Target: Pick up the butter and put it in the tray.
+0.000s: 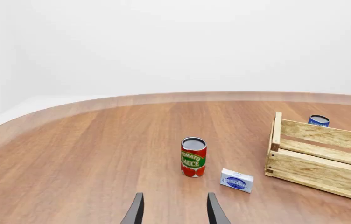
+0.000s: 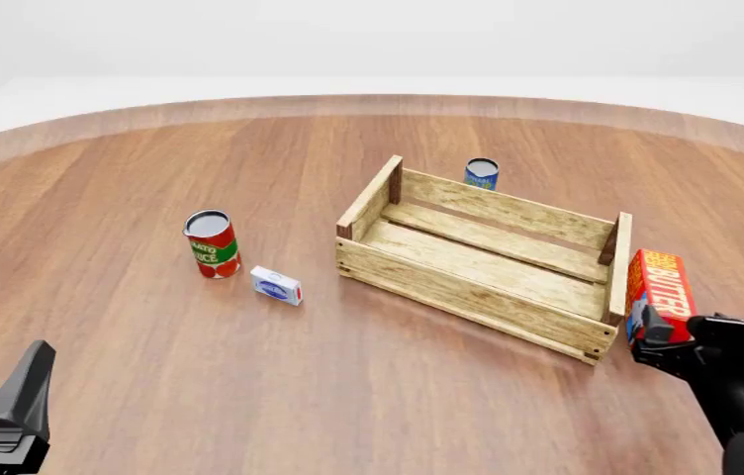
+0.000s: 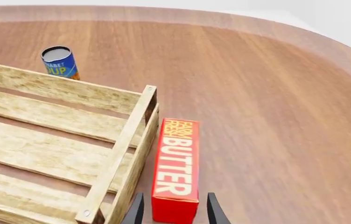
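Butter carton lies just outside the wooden crate, beside its right end wall. My right gripper has its fingers straddling the carton's near end; whether they're pinching yet I cannot tell. Left gripper agape, empty. Risk: lifting low clips the carton against the crate's end wall, knocking it loose.
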